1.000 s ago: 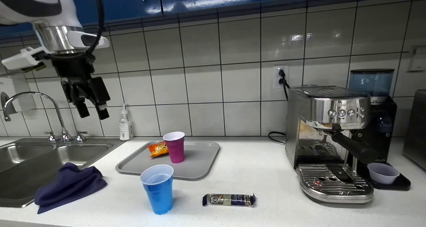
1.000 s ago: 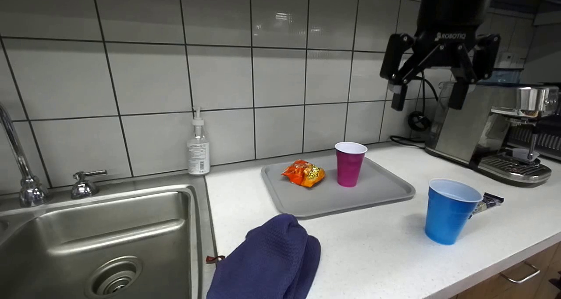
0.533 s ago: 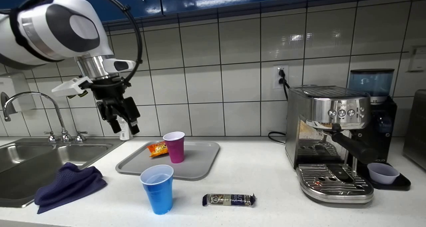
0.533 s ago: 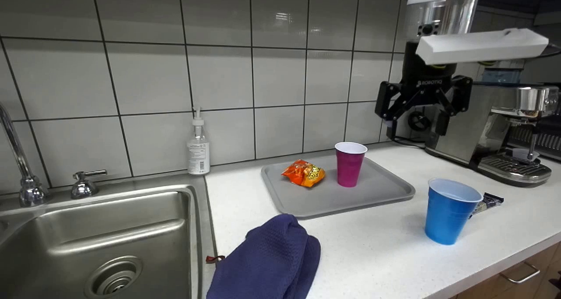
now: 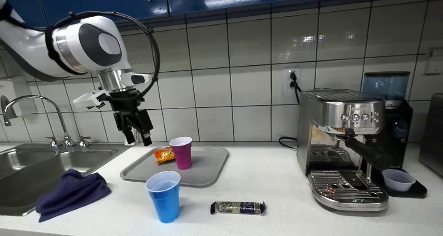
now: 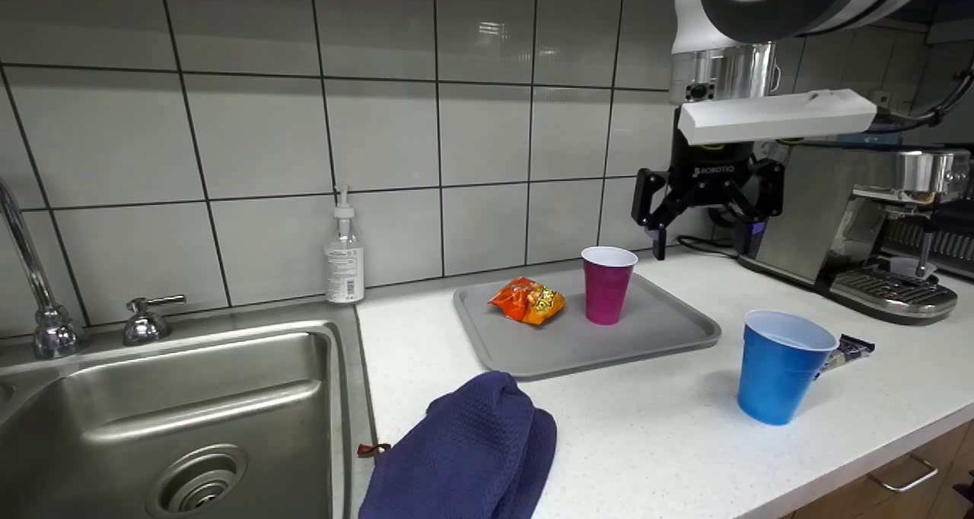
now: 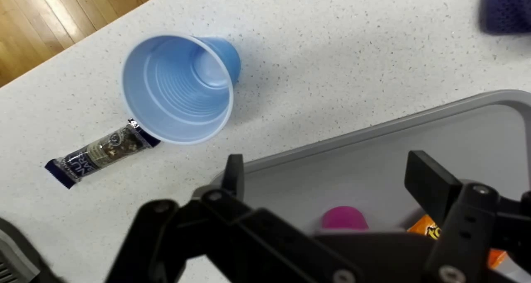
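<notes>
your claw (image 6: 701,246) stands wide open, holding nothing, and hangs in air above level of gray tray (image 6: 548,353). nearest to claw: magenta cup (image 6: 606,294), upright on this tray; orange packet (image 6: 525,304) lies near cup, also on tray. off tray, on white surface (image 5: 266,173): blue cup (image 6: 780,374), upright, and nut bar (image 5: 238,207), lying flat near it. you see dark blue cloth (image 6: 472,450) lying at edge of sink (image 6: 356,397).

I count one blue cup (image 6: 780,378) and one magenta cup (image 6: 606,298), two cups altogether, plus one grey tray (image 6: 555,349), one orange packet (image 6: 526,300), one nut bar (image 5: 238,207), one navy cloth (image 5: 73,191), one pump bottle (image 6: 345,272), one espresso machine (image 5: 322,114), one grinder (image 5: 401,125), one small bowl (image 5: 398,181) and two tap handles (image 5: 84,143).
</notes>
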